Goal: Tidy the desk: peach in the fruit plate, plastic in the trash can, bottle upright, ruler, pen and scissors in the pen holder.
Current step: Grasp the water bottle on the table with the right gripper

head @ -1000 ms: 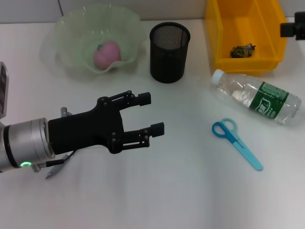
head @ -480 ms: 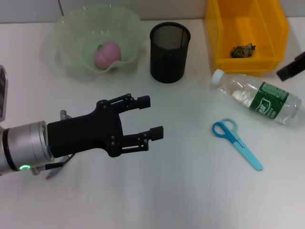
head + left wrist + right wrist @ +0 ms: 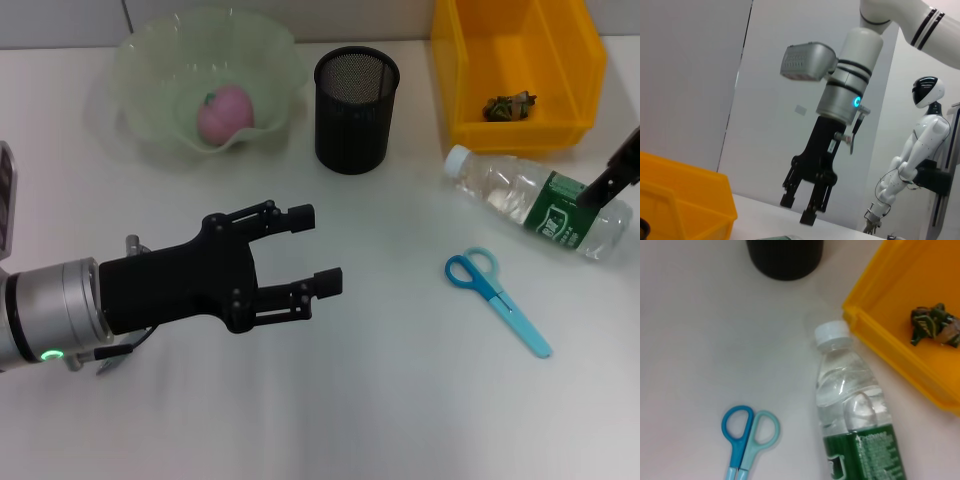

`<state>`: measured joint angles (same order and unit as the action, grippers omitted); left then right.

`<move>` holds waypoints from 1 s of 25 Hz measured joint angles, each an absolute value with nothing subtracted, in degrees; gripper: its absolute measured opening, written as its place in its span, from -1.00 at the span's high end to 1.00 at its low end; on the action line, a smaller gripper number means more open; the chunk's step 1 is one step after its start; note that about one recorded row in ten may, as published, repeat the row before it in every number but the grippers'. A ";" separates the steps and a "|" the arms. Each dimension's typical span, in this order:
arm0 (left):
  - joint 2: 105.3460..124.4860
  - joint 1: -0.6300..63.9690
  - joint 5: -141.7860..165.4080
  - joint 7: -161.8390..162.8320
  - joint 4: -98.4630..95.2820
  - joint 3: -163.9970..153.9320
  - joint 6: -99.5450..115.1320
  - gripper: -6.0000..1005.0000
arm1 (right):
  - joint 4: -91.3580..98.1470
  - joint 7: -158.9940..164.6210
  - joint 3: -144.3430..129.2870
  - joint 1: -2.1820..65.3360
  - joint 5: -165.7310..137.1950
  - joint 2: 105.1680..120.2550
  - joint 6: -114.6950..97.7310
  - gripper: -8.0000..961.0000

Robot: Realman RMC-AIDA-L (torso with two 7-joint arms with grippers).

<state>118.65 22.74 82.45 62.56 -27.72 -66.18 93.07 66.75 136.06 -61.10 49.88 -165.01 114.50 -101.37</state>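
A: Where are the two hands standing?
B: The left hand is hovering over the surface, fingers spread, holding nothing. The right hand is hanging above the bottle, fingers spread.
A: And the task items?
B: The bottle is lying on its side beside the scissors; the peach is sitting in the fruit plate; the pen holder is standing upright.
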 joint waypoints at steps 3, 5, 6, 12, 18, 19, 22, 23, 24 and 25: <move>118.65 22.53 82.45 62.53 -27.53 -66.18 93.08 -0.61 | 65.22 133.46 -61.85 49.62 -165.16 115.61 -99.51 -0.61; 118.65 22.31 82.45 62.52 -27.52 -66.18 93.08 -0.61 | 64.40 132.44 -61.89 49.54 -165.47 116.30 -98.07 -0.61; 118.68 22.18 82.41 62.51 -27.50 -66.18 93.08 -0.61 | 63.80 131.70 -62.13 49.16 -165.79 116.80 -96.49 -0.61; 118.73 22.10 82.17 62.49 -26.84 -66.17 93.20 -0.61 | 62.96 131.43 -64.95 48.11 -167.07 117.58 -92.81 -0.61; 118.74 22.21 82.12 62.49 -26.71 -66.17 93.49 -0.61 | 62.54 132.76 -65.32 47.97 -167.19 117.26 -90.82 -0.61; 118.74 22.22 82.10 62.49 -26.71 -66.17 93.52 -0.61 | 61.92 132.97 -65.51 47.86 -167.20 117.36 -89.75 -0.61; 118.74 22.21 82.11 62.49 -26.71 -66.17 93.52 -0.61 | 61.23 132.98 -65.91 47.61 -167.20 117.56 -88.27 -0.61; 118.74 22.20 82.11 62.49 -26.71 -66.18 93.52 -0.61 | 60.93 132.98 -66.14 47.51 -167.20 117.62 -87.58 -0.61; 118.74 22.17 82.12 62.49 -26.71 -66.18 93.52 -0.61 | 60.39 132.97 -66.41 47.34 -167.20 117.88 -86.73 -0.61; 118.74 22.17 82.12 62.49 -26.71 -66.18 93.52 -0.61 | 60.39 132.97 -66.41 47.34 -167.20 117.88 -86.73 -0.61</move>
